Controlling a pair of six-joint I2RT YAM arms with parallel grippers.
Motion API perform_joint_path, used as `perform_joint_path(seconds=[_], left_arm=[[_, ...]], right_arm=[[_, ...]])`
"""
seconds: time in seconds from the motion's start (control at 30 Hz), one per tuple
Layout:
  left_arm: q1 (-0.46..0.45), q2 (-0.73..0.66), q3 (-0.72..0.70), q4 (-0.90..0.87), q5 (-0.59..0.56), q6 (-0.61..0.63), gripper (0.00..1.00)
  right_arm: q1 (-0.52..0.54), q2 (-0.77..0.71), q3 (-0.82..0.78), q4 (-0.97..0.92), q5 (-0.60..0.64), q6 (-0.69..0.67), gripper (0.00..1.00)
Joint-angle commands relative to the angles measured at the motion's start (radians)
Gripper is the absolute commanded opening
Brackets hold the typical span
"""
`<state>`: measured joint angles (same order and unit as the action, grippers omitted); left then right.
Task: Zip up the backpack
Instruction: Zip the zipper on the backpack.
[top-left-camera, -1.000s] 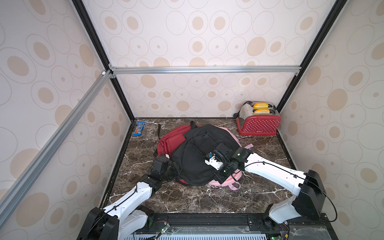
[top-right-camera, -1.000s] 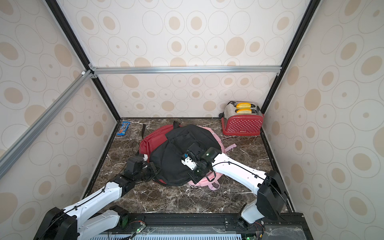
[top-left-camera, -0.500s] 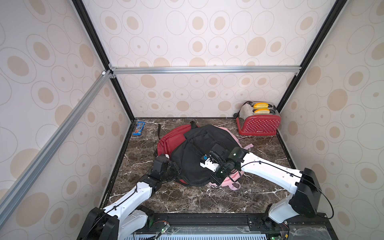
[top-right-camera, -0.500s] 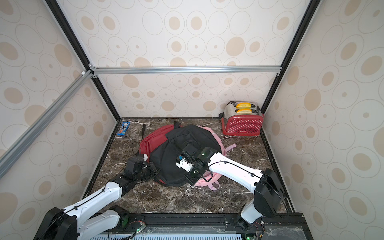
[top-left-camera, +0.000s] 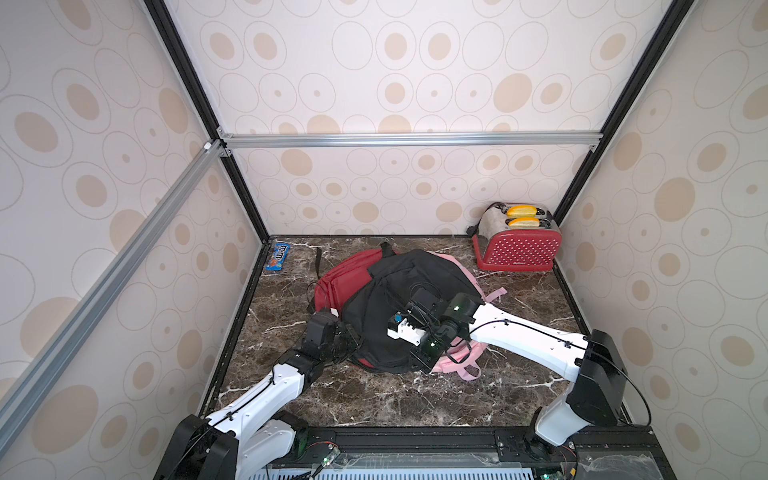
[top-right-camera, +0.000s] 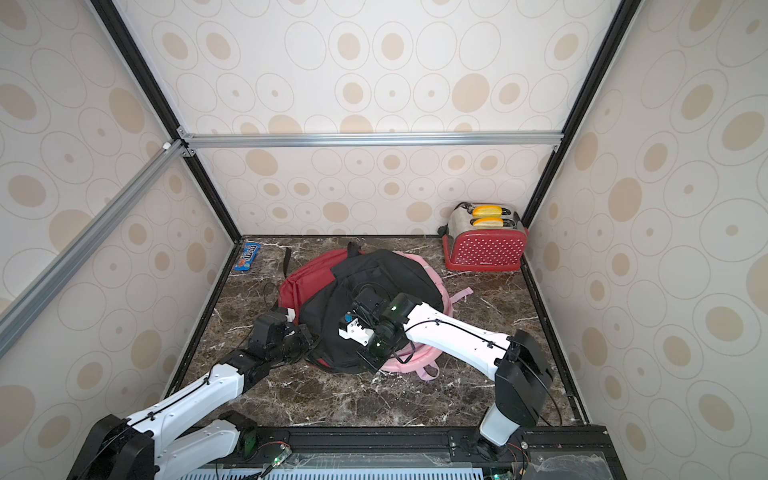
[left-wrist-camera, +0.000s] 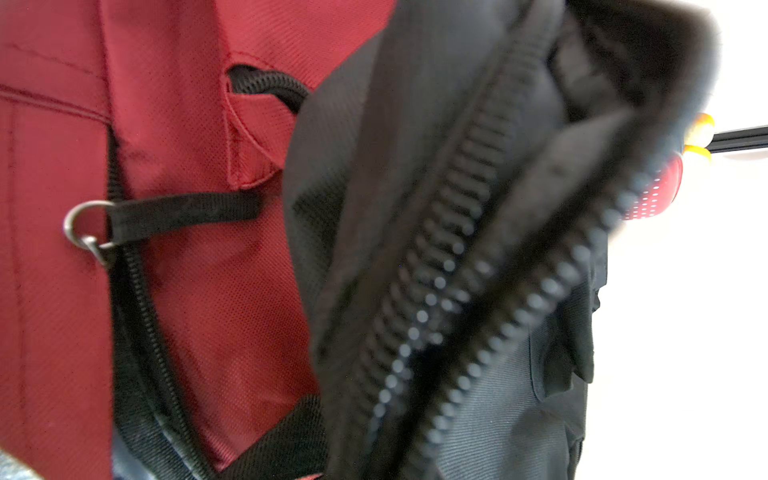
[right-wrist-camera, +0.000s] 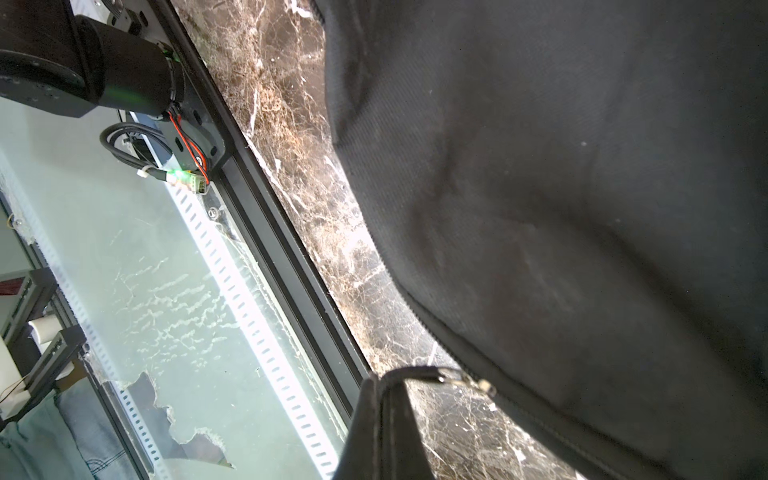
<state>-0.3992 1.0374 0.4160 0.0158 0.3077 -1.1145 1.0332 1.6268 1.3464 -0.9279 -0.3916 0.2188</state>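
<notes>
Where the backpack (top-left-camera: 409, 278) lies mid-scene on the table (top-left-camera: 374, 399), atop a red pack (top-left-camera: 345, 274) and a pink pack (top-left-camera: 457, 358), its zipper (left-wrist-camera: 449, 257) gapes; the inside is dark. Near edge: right gripper (right-wrist-camera: 386, 386) pinched tight on the pull (right-wrist-camera: 415, 371). Left rim: left gripper (top-left-camera: 355, 337) closed, hold hidden. Back right: toaster (top-left-camera: 515, 249), two buns (top-left-camera: 521, 211) in its slots.

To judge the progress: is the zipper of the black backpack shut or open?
Open, at least partly: in the left wrist view, two rows of zipper teeth on the black backpack stand apart.
</notes>
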Motion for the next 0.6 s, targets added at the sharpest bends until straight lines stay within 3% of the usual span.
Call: perform_joint_path(seconds=[0.0, 0.57], left_arm=[[-0.001, -0.016, 0.042, 0.014, -0.03, 0.001, 0.0], [-0.001, -0.016, 0.049, 0.013, -0.026, 0.006, 0.0]], right_arm=[[0.023, 0.025, 0.036, 0.004, -0.059, -0.021, 0.0], [0.073, 0.113, 0.148, 0.017, -0.113, -0.015, 0.0]])
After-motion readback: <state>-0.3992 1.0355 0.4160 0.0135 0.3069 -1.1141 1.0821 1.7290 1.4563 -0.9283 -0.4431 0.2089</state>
